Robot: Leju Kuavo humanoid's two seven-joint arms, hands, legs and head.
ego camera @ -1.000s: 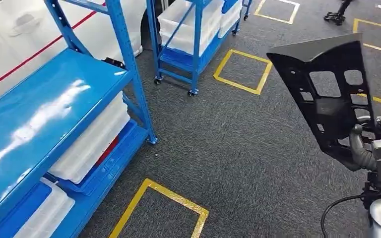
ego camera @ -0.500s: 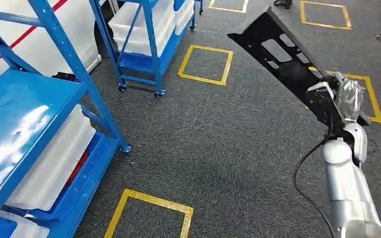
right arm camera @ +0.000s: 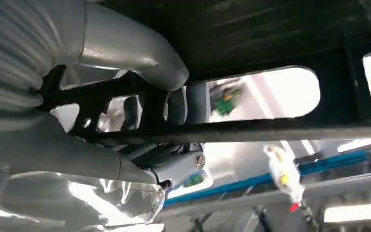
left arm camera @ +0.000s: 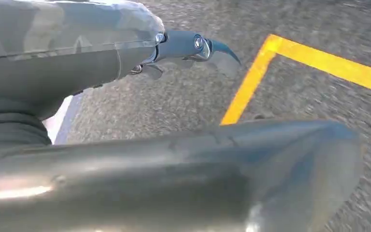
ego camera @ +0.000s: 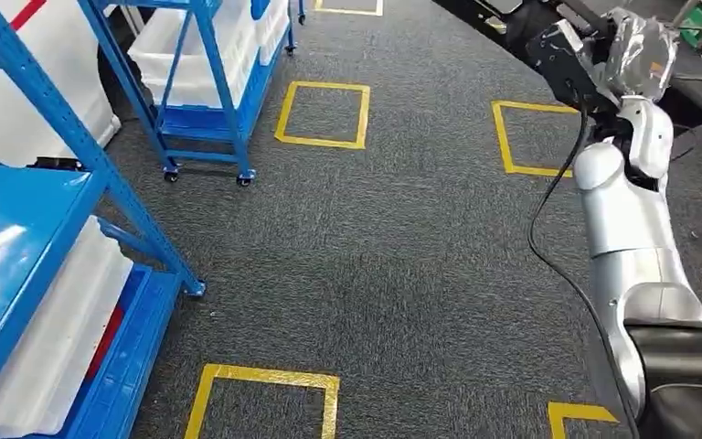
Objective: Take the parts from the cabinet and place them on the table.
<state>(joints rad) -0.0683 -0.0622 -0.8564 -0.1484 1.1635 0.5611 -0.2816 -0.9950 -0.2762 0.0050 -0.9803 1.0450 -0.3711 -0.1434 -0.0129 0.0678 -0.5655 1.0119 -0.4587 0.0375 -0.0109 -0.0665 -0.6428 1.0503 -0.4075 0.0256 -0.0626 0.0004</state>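
Right arm (ego camera: 635, 265) raised and stretched far ahead, right hand (ego camera: 603, 64) gripping a black panel (right arm camera: 270, 34) (fingers (right arm camera: 188, 104) hooked through its slots). Left hand (left arm camera: 125, 58) hanging low, fingers apart, holding nothing.

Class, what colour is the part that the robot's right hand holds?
Black. The part shows best in the right wrist view, gripped by the right hand.

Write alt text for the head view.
The robot's right hand holds a black part raised at upper right, its silver arm stretching up from below. Grey carpet with yellow taped squares fills the middle; blue shelving racks stand at left.
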